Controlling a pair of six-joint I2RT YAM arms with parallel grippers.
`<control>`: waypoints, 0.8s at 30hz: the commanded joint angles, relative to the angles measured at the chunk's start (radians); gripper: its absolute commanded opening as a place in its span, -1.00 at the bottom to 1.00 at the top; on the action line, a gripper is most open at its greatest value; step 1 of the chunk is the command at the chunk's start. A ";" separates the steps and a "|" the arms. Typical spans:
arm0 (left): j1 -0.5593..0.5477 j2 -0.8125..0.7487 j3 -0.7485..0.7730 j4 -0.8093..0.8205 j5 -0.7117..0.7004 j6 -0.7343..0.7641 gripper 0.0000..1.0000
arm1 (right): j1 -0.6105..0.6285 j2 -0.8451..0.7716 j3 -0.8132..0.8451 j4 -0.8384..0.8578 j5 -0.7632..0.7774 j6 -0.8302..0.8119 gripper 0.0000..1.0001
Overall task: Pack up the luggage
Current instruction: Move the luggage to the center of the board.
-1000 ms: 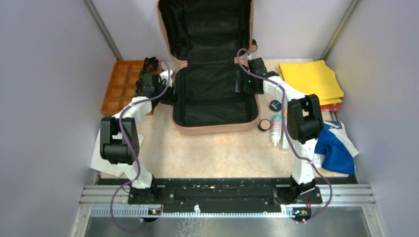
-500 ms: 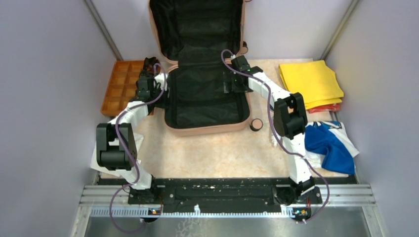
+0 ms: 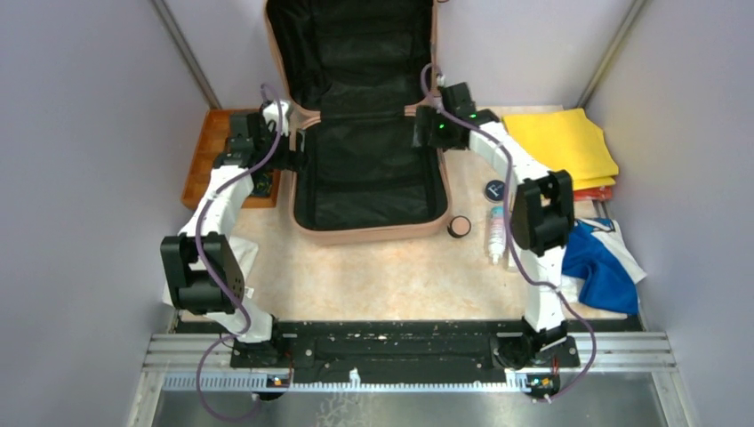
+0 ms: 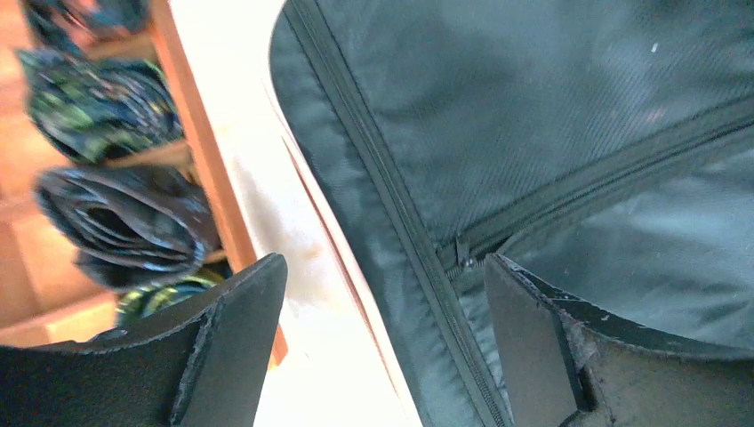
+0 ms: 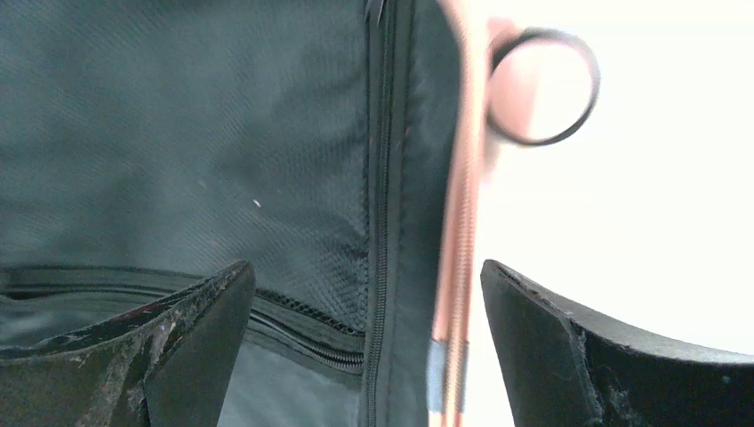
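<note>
Luggage [image 3: 369, 173] slid leftward, top edge cropped, tray [image 3: 199, 171] partly hidden

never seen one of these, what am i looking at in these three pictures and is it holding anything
These are two robot arms bolted to the near edge of a table. The wide picture looks down from above and behind them. The other two come from a camera on each wrist, so the dark wedges at the bottom are that arm's own fingers.

The luggage, a peach-pink suitcase, lies open in the middle with its lid stood up. The left gripper and right gripper are each open and raised above a side rim, holding nothing.

On the left is an orange tray. On the right are a folded yellow cloth, a blue and white cloth and a small bottle.
</note>
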 commanded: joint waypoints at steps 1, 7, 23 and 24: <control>0.010 -0.056 0.098 -0.017 0.013 -0.004 0.80 | -0.100 -0.207 0.025 0.096 -0.043 0.026 0.97; 0.010 -0.017 0.165 -0.082 0.011 -0.007 0.94 | -0.232 -0.231 0.034 -0.101 0.211 0.021 0.88; 0.010 -0.019 0.094 -0.094 0.098 0.024 0.96 | -0.339 -0.087 -0.069 -0.100 0.406 0.021 0.47; 0.009 -0.021 0.088 -0.094 0.106 0.024 0.96 | -0.339 -0.075 -0.064 -0.100 0.423 0.017 0.44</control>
